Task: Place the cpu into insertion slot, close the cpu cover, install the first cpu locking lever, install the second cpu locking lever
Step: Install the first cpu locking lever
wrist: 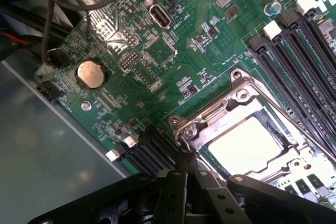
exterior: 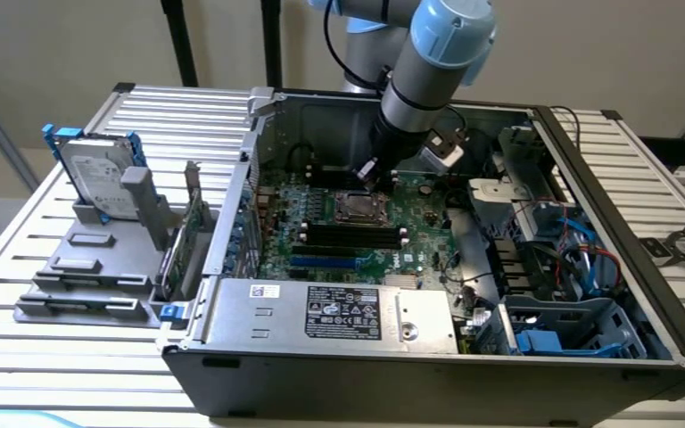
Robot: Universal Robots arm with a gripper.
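Two steps looked done: cpu [wrist: 242,142] seated in insertion slot [exterior: 359,209], cpu cover [wrist: 210,121] lowered over it, just beyond gripper [wrist: 181,182]. Fingers pressed together, holding nothing. Locking levers judged not yet latched.

Green motherboard [wrist: 173,51], silvery cpu [wrist: 244,145]
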